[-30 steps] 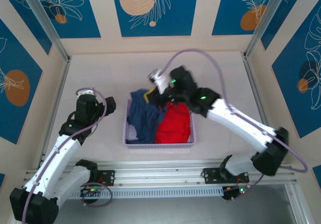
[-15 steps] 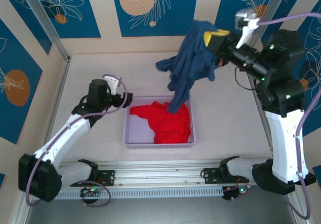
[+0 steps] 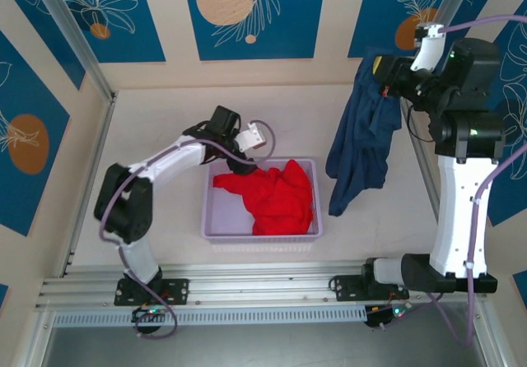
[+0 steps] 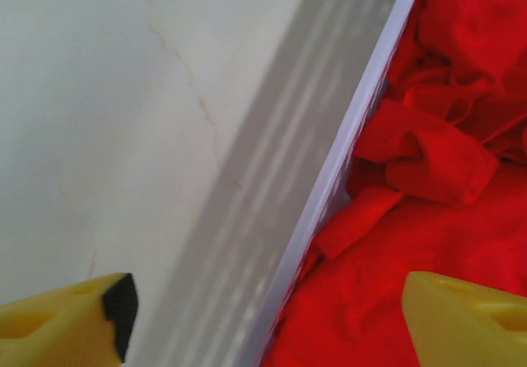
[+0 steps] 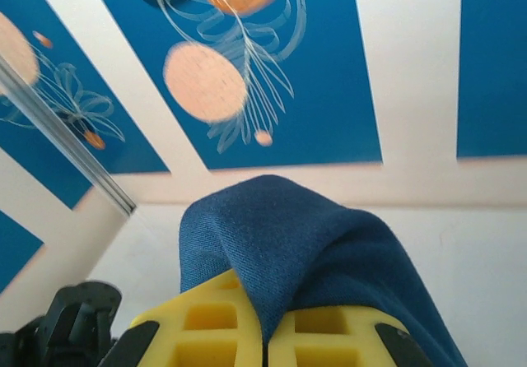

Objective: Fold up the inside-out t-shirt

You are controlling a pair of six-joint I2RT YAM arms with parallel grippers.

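Pinching a fold of the t-shirt (image 3: 362,145) between pressed-together yellow fingers, the right gripper (image 3: 384,76) is raised high above the table (image 3: 165,120). In the right wrist view, navy cloth (image 5: 305,243) bulges up out of the seam between the two pads (image 5: 206,318) and drapes away over the right-hand one. In the top view, the t-shirt hangs below this gripper in a long, bunched column. Its lower end lies just to the right of the basket (image 3: 259,237) and outside it. Whether the hem touches the table cannot be told.

The left gripper (image 3: 245,161) is spread wide and grips nothing. It sits over the far rim of the basket, near the left corner. In the left wrist view, its fingers straddle the pale rim (image 4: 362,112):
- One fingertip (image 4: 66,326) is over bare table (image 4: 99,95), outside the wall.
- The other fingertip (image 4: 469,318) is over the red garment (image 4: 445,137), inside the wall.

The red garment (image 3: 276,198) lies crumpled in the basket, directly beneath and beside the left gripper (image 4: 263,318). It fills the right-hand part, up to the far wall.
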